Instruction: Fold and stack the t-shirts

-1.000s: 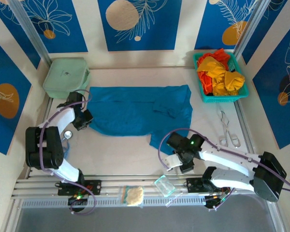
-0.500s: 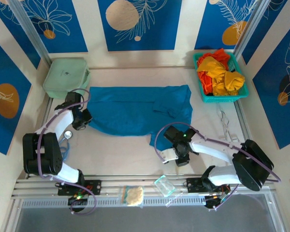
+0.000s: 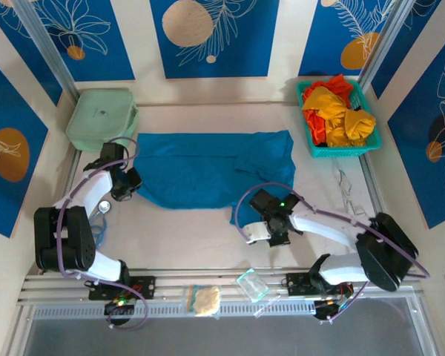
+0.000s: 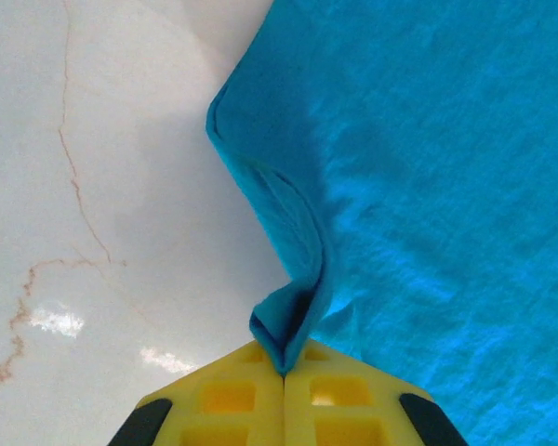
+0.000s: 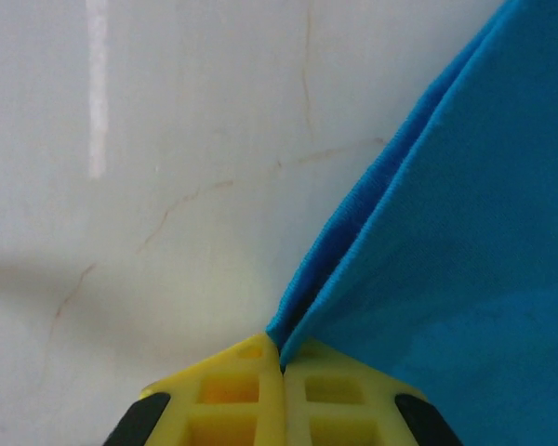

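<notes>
1 pale marbled table (image 3: 185, 237) carries 1 teal-blue t-shirt (image 3: 200, 174), spread flat but rumpled near its right sleeve. Beyond the shirt's far right corner sits a teal mesh basket (image 3: 345, 151) heaped with yellow-orange and red t-shirts (image 3: 340, 115). Beyond its far left corner is a pale green zip case (image 3: 100, 119).

The left gripper (image 4: 284, 370) is pinched tight on a small raised fold at the shirt's left edge. The right gripper (image 5: 281, 351) is clamped on the doubled hem at the shirt's near right corner.

The main risk, as a judgement, is that both bites look shallow, with only a sliver of cloth between the yellow pads. A quick lift or an uneven pull could slip the fabric free. The right pinch appears to hold 2 layers, and losing 1 would skew the fold. The bunched sleeve could also get trapped inside.

Compared with 1 second ago, the right arm has shifted slightly and lowered at the shirt's corner and shut its jaws. The left gripper's place and grip are unchanged.
</notes>
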### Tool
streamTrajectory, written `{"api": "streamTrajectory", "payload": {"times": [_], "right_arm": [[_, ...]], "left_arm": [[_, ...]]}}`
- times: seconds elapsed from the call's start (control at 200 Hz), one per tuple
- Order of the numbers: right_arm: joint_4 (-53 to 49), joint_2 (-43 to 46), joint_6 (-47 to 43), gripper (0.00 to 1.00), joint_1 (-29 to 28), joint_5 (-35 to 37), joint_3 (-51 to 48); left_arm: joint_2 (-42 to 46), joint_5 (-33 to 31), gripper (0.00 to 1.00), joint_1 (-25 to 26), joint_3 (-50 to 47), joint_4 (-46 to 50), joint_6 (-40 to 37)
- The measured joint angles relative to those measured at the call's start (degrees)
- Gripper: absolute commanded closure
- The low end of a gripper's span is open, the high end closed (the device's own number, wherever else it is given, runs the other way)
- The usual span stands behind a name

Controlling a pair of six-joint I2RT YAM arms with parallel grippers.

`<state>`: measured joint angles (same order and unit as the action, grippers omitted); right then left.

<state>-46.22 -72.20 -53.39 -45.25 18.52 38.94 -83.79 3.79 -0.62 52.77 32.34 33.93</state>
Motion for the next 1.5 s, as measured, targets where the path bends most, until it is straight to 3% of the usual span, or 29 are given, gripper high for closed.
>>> {"api": "streamTrajectory", "payload": {"times": [0.315, 0.565, 0.8, 1.086, 1.501], "right_arm": [[-18.3, 21.9, 5.9, 1.00, -6.4, 3.8, 1.2], [-26.6, 29.0, 9.5, 1.00, -8.3, 7.0, 3.4], [-20.9, 20.2, 12.3, 1.00, -3.7, 11.6, 7.8], [-9.2, 7.7, 10.6, 1.00, 5.7, 14.6, 17.0], [0.4, -5.8, 3.2, 1.00, 18.6, 12.7, 25.7]], "left_arm": [[6.5, 0.3, 1.00, 0.0, -6.0, 2.8, 0.3], [13.8, 0.3, 1.00, 0.0, -8.1, 7.6, 2.2], [12.9, -0.4, 1.00, 0.0, -0.7, 13.3, 1.9], [1.8, -1.4, 1.00, 0.0, 12.5, 13.8, 0.4], [-14.9, -2.9, 1.00, 0.2, 23.8, 13.6, -1.5]]}}
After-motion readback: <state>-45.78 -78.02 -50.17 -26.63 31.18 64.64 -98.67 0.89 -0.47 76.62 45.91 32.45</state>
